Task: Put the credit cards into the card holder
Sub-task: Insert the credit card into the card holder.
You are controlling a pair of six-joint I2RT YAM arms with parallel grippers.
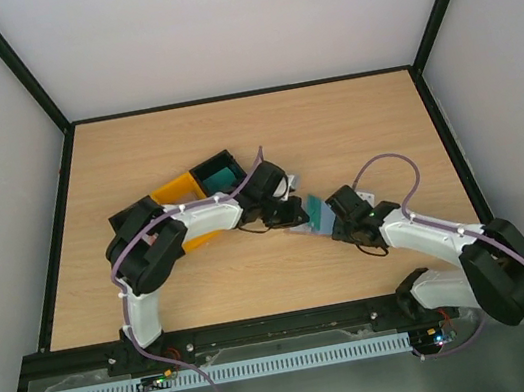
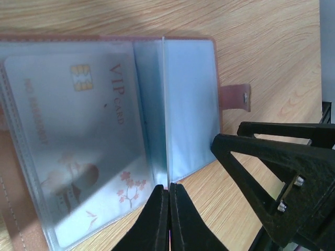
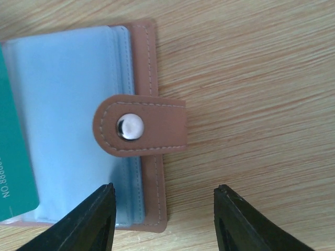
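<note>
Left gripper pinches a clear leaf of the open holder, with a VIP card pocketed beyond. Right gripper gapes empty astride the holder's snap edge, teal card just past one finger. Overhead, both grippers nearly meet; tugging the leaf could spill that card.

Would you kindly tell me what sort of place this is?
Probably a robot lab test cell: plain white panels in a black frame enclose a wooden table, the left arm and right arm are bolted to a rail at its near edge, and a card holder lies open between them.
</note>
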